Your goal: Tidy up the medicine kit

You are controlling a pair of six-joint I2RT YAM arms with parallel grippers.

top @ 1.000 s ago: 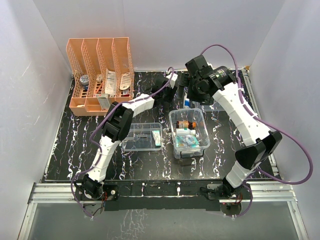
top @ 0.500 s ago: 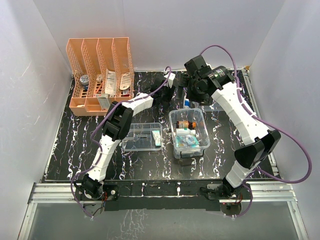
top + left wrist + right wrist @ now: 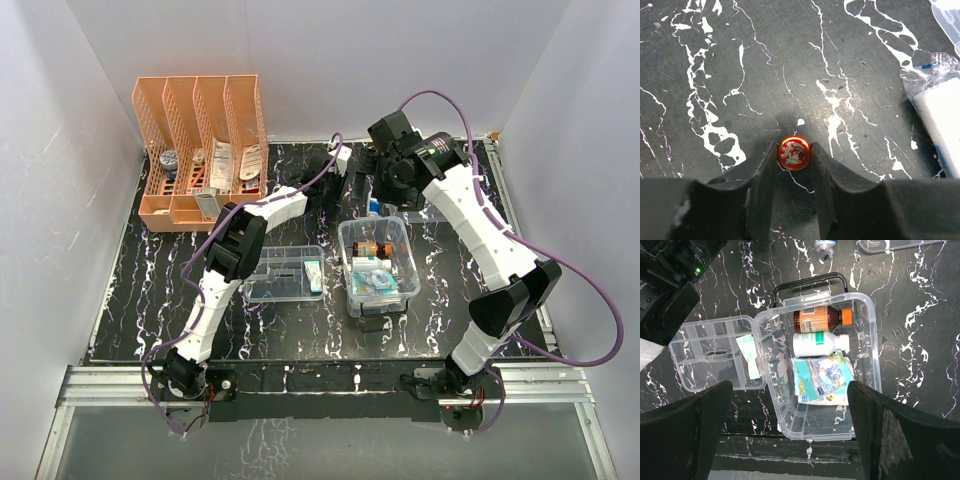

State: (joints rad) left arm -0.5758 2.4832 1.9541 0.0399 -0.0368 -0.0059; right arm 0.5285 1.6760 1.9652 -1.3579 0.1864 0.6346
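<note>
The medicine kit [image 3: 378, 262] is a deep clear box, open, at the table's middle; in the right wrist view its rim [image 3: 871, 340] and dark handle [image 3: 810, 282] show. It holds a brown bottle [image 3: 817, 319], a white bottle [image 3: 817, 344] and a teal packet [image 3: 822, 380]. My left gripper [image 3: 338, 160] is at the back of the table, low over the surface. Its fingertips [image 3: 794, 150] press both sides of a small red round tin [image 3: 794, 153] resting on the table. My right gripper [image 3: 390, 168] hangs high above the kit, wide open and empty [image 3: 790, 440].
A shallow clear divided tray [image 3: 285, 273] with a sachet [image 3: 313, 275] lies left of the kit. An orange file rack [image 3: 203, 150] holding several items stands at back left. A white plastic-wrapped packet [image 3: 937, 110] lies right of the tin. A clear plastic piece [image 3: 900, 244] lies beyond the kit.
My left gripper has closed further, around the tin. My right gripper has stayed still above the kit.
</note>
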